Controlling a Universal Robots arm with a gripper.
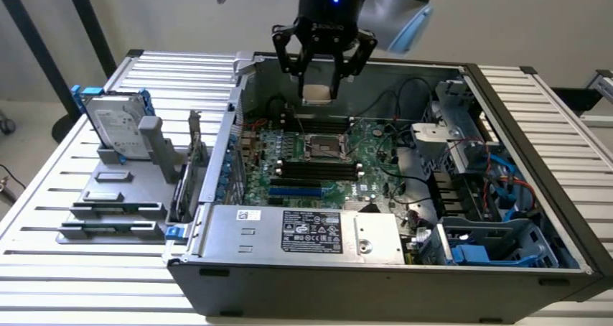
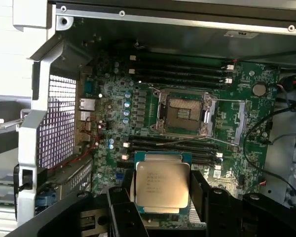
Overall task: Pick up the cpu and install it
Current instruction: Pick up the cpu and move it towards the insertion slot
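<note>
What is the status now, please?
Gripper shut on flat square silver-grey cpu. Held over green motherboard, short of empty metal-framed socket. No obstruction seen between them.

— Where is everything?
— The case (image 1: 383, 286) stands on the table (image 1: 43, 218). The motherboard (image 1: 369, 186) lies inside it, with the socket (image 1: 324, 148) near the middle.
— And the cpu?
— The cpu (image 1: 316, 95) is in the gripper (image 1: 318, 89), above the board, perhaps just in front of the socket.
— What else?
— The power supply (image 1: 306, 231) is in the case, in front of the board. The hard drive (image 1: 117, 128) is outside, on the exterior view's left.

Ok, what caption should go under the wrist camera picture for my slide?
Gripper holding the cpu above the motherboard, whose socket sits empty.
</note>
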